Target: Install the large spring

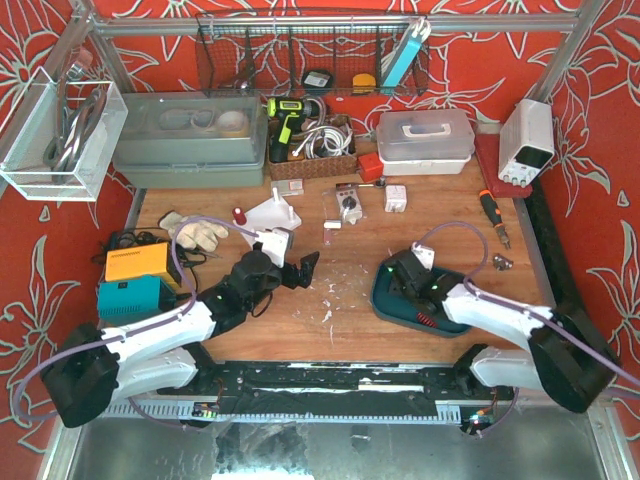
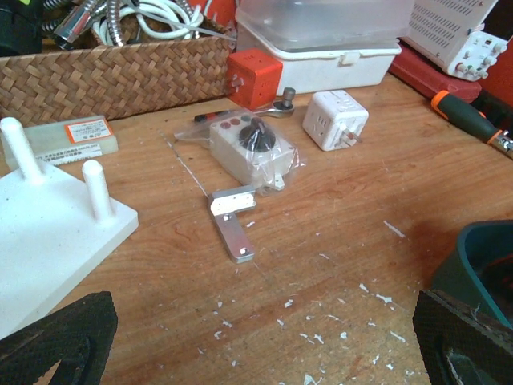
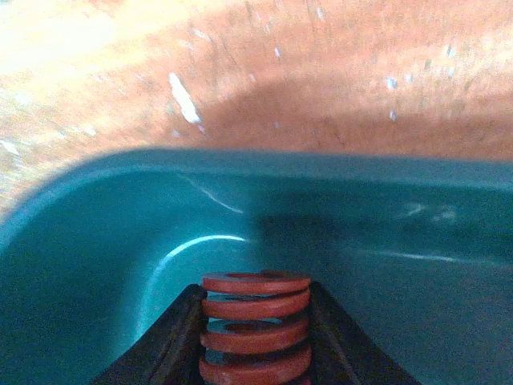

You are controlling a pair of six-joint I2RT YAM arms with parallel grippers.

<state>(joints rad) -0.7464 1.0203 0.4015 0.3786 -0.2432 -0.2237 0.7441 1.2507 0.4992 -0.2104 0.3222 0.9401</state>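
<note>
My right gripper (image 1: pixel 405 276) is down inside the teal tray (image 1: pixel 392 303) and is shut on a large red coil spring (image 3: pixel 255 309). The spring stands upright between the two black fingers (image 3: pixel 164 345), just above the tray floor (image 3: pixel 385 241). A smaller red spring (image 1: pixel 422 320) lies in the tray near the front rim. The white base with two upright pegs (image 2: pixel 96 188) sits at the left of the left wrist view and at the back middle of the top view (image 1: pixel 272 210). My left gripper (image 1: pixel 300 268) is open and empty, hovering over the bare wood (image 2: pixel 264 353).
A metal L-bracket (image 2: pixel 231 220), a bagged knob switch (image 2: pixel 252 148), a white cube (image 2: pixel 335 120) and a red cube (image 2: pixel 255 78) lie behind the left gripper. A wicker basket (image 2: pixel 112 76), white box (image 1: pixel 425 140), screwdriver (image 1: pixel 492 212) and power supply (image 1: pixel 526 140) stand at the back. Yellow and teal boxes (image 1: pixel 138 280) sit at the left.
</note>
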